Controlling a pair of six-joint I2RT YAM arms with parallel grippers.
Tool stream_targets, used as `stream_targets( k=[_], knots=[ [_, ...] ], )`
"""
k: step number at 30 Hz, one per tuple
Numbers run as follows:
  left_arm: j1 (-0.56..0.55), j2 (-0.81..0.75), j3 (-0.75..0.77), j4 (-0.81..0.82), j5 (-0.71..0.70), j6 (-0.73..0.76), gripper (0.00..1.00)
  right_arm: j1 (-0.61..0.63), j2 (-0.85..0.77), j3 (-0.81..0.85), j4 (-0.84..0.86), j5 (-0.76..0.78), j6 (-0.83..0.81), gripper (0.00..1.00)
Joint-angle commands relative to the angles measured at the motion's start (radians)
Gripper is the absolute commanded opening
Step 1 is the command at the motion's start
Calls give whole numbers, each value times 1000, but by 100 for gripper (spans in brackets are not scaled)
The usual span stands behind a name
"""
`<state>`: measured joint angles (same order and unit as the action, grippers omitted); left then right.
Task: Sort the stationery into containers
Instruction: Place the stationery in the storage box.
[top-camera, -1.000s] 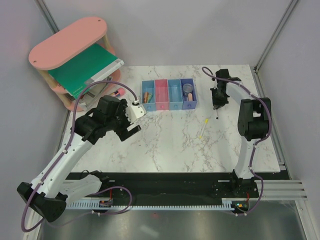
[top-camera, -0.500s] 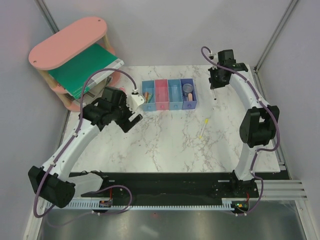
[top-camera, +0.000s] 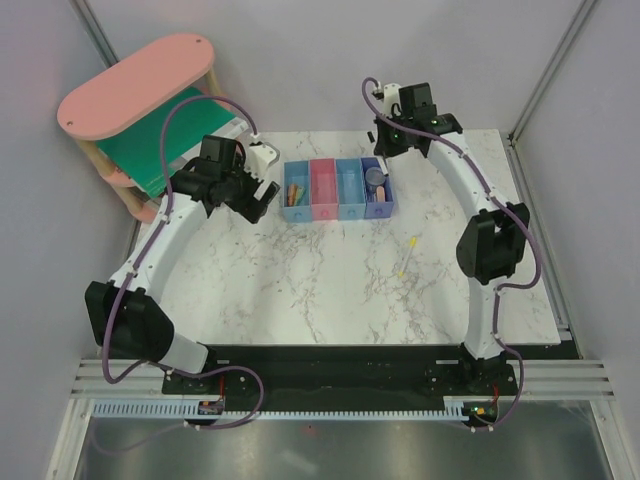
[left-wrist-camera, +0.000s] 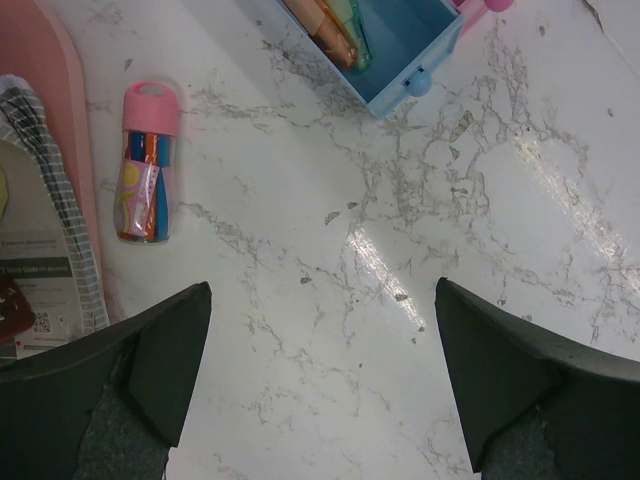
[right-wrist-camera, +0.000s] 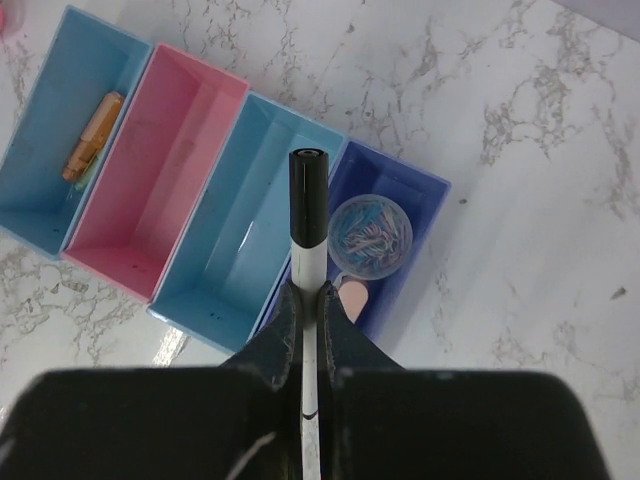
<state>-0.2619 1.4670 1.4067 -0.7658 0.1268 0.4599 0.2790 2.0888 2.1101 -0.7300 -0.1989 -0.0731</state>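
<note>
a: pen (right-wrist-camera: 308, 240), who has it?
b: the right gripper (right-wrist-camera: 309, 292). its two fingers are pinched tight on the white barrel, and the black cap end sticks out ahead of the fingertips.
a: what lies under that hand?
b: the row of bins (top-camera: 338, 188). seen from the wrist, the cap lines up with the wall between the second light blue bin (right-wrist-camera: 225, 230) and the dark blue bin (right-wrist-camera: 400, 190). the pink bin (right-wrist-camera: 150, 180) is off to the hand's left, and the first light blue bin (right-wrist-camera: 60, 120) is further left again.
a: what's in them?
b: a round clear tub of small pastel bits (right-wrist-camera: 368, 235) and a peach stick (right-wrist-camera: 352, 297) sit in the dark blue one, just right of the pen. an orange stick (right-wrist-camera: 92, 150) lies in the far-left one.
a: and the left gripper (left-wrist-camera: 322, 290)?
b: jaws spread wide with only bare marble table (left-wrist-camera: 400, 250) between them. ahead and to its left a pink-capped tube (left-wrist-camera: 147, 162) lies flat on the table. ahead and to its right is a corner of the first light blue bin.
a: other loose stationery?
b: a thin yellow stick (top-camera: 405, 262) lies on the table, well apart from both hands. the green book (top-camera: 170, 140) sits in the pink shelf (top-camera: 140, 85), out to the left hand's left.
</note>
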Motion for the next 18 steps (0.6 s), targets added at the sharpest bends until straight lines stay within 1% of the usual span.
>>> stream_targets(
  k=[1,11,18],
  knots=[
    [7,29,54,34,40,-4,100,15,76,37,98,-71,-1,0],
    [12,55,74,33,37,43,100,63,160,47,211,-111,27,0],
    [15,62,69,36,46,51,100,86,198,-5,262,-111,42,0]
  ],
)
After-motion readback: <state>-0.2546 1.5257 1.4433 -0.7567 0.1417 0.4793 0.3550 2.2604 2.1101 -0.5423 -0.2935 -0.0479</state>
